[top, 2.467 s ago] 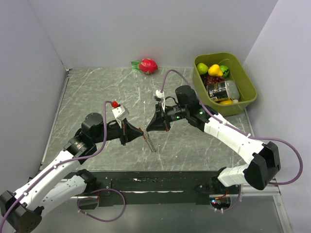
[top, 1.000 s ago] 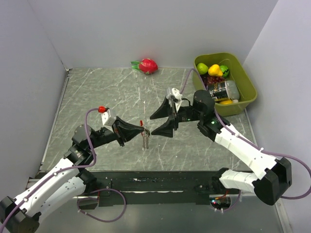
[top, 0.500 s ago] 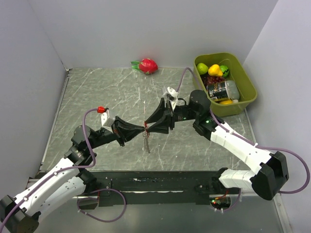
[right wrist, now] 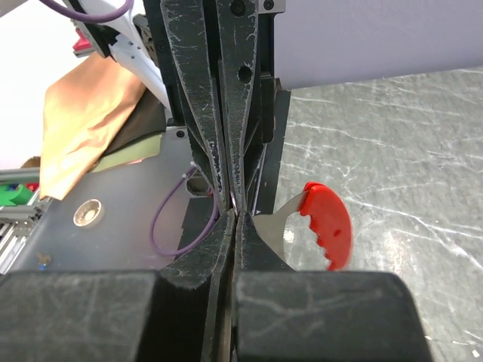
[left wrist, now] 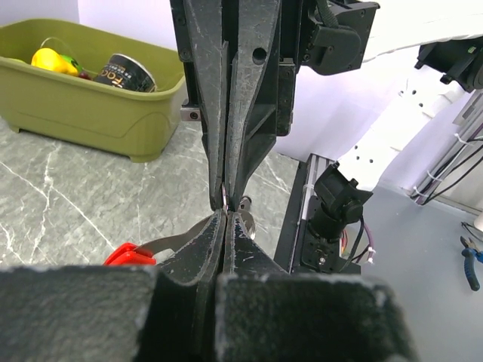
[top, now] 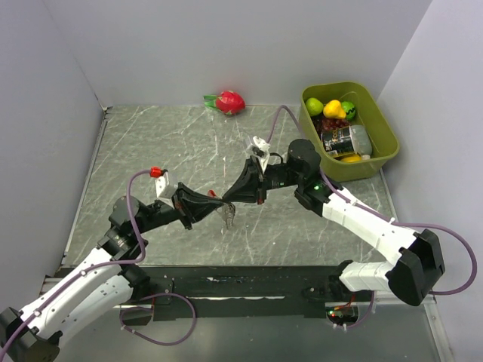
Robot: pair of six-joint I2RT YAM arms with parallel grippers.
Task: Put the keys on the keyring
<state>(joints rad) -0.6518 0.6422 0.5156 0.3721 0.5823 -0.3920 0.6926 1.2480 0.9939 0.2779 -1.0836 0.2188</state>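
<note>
Left gripper [top: 216, 202] and right gripper [top: 229, 200], both closed, tip to tip; the keyring [right wrist: 327, 226] is pinched at their junction, above the table [top: 151, 151]. For threading, the ring should be held steady and level; keys are not discernible.

keyring [right wrist: 330, 224]: red crescent showing, silvery tab attached | being pinched between left gripper [left wrist: 225, 219] and right gripper [right wrist: 235, 217] tips | chain [top: 228, 219] dangling below
</note>
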